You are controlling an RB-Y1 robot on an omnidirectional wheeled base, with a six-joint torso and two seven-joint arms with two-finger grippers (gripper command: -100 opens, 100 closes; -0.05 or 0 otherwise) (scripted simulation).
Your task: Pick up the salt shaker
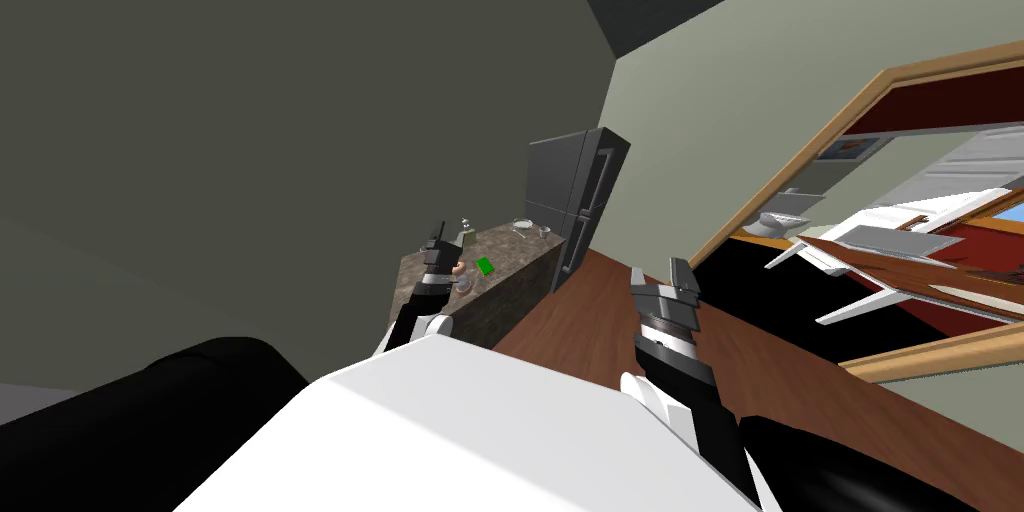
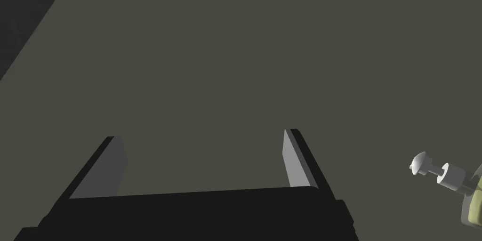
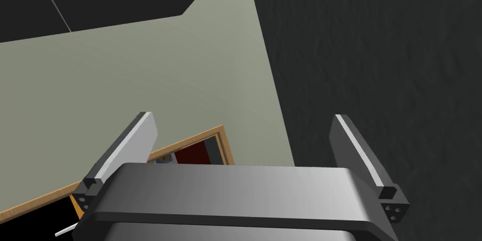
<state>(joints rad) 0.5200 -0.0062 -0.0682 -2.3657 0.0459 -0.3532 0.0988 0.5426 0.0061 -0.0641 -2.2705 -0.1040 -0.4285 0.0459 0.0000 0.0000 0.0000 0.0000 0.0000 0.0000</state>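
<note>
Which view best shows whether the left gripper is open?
The left wrist view: the left gripper stands wide open, with nothing between its fingers, before a dark grey wall. The head view shows it small, above the near end of the counter, its fingers too small to read.

Surface (image 1: 520, 248): mottled brown-grey top, stone-like, matt.
Floor (image 1: 590, 316): reddish-brown wood, low sheen.
Door frame (image 1: 792, 164): pale wood, smooth.
Fridge (image 1: 572, 198): dark grey, smooth, faint sheen (metal or plastic, cannot tell).
Right gripper (image 3: 243, 116): body smooth grey with soft gloss; jaws plain light grey, smooth.
Pump (image 2: 437, 170): smooth, whitish-grey.
</note>
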